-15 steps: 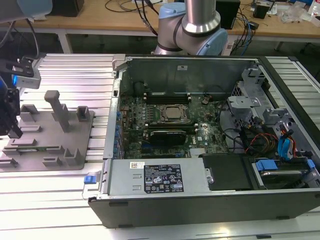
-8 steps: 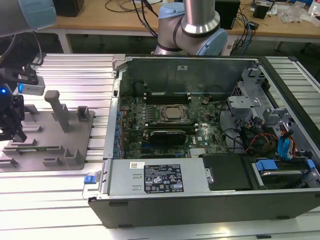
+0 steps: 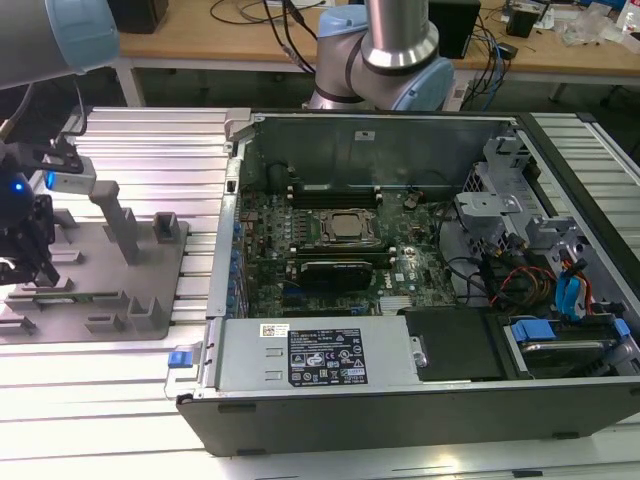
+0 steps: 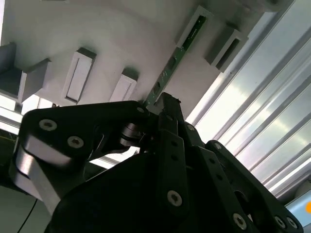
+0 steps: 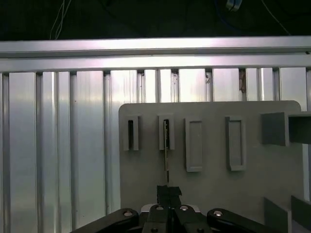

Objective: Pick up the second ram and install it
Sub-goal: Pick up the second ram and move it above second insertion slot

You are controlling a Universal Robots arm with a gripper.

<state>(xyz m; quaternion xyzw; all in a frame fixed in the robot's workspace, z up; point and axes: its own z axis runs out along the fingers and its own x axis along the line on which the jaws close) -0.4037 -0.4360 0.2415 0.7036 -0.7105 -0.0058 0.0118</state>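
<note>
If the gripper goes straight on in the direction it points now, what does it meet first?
Most likely the second ram, the green stick held on edge in the grey fixture plate. In both wrist views the gripper is at its near end; whether they touch is unclear.

An open grey metal computer case [image 3: 400, 410] takes up the centre and right of the frame, lying on a ribbed aluminium worktop [image 3: 150, 160]. Inside the case, a green motherboard [image 3: 400, 270] carries a square silver processor socket [image 3: 348, 228], with a black expansion card [image 3: 335, 270] just below it. A grey power-supply box with a black label [image 3: 315, 355] sits along the lower wall, and blue drive caddies [image 3: 570, 295] sit at lower right. At mid-left lies a flat grey fixture plate with upright blocks [image 3: 110, 270]. The black tool [image 3: 30, 270] hangs over the plate's left end, at the frame's edge. The arm's grey-and-blue base [image 3: 385, 50] stands at top centre.
</note>
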